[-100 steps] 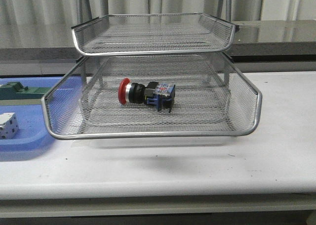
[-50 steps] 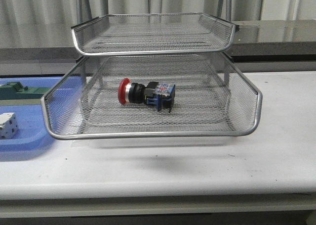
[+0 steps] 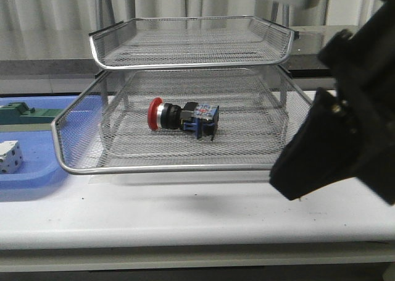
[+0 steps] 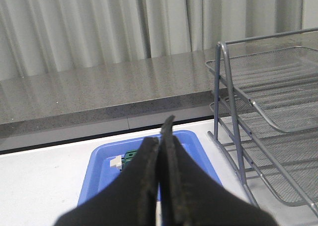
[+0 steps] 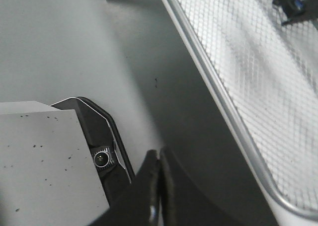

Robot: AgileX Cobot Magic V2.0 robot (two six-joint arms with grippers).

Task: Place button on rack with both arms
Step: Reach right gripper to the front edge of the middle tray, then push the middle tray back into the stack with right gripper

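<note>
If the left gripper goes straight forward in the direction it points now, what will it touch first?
Most likely the grey counter edge behind the table: the shut left gripper points level over the blue tray, with green and white parts lying lower than the fingertips. The rack stands off to one side. Depth is hard to judge.

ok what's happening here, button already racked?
Yes. The button lies on its side in the middle tier of the rack, with nothing holding it. The right arm fills the right edge of the front view, in front of the rack. The right gripper is shut and empty near the rack's rim. The left gripper is shut too, over the blue tray.
</note>
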